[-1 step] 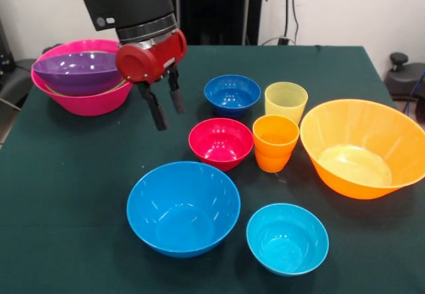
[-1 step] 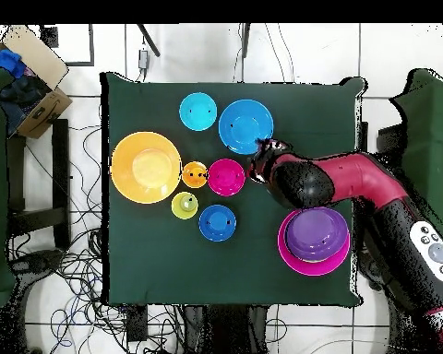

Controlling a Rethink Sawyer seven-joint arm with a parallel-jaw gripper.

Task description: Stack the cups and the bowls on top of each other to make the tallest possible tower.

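Gripper (image 1: 164,110) hangs empty, jaws parted, above bare cloth between tower (image 1: 83,75) and red bowl (image 1: 221,142); sky-blue bowl (image 1: 182,207), probably the next piece, lies unstacked just camera-ward of it, rim up; cups (image 1: 275,141) sit beyond the red bowl.

Bright, even overhead light puts white glare spots inside the glossy bowls (image 1: 183,208), with soft shadows beneath them.

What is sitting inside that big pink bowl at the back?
A purple bowl rests tilted inside the pink bowl. A thin pale rim peeks out beneath it, perhaps another bowl, but the purple one covers whatever else lies below.
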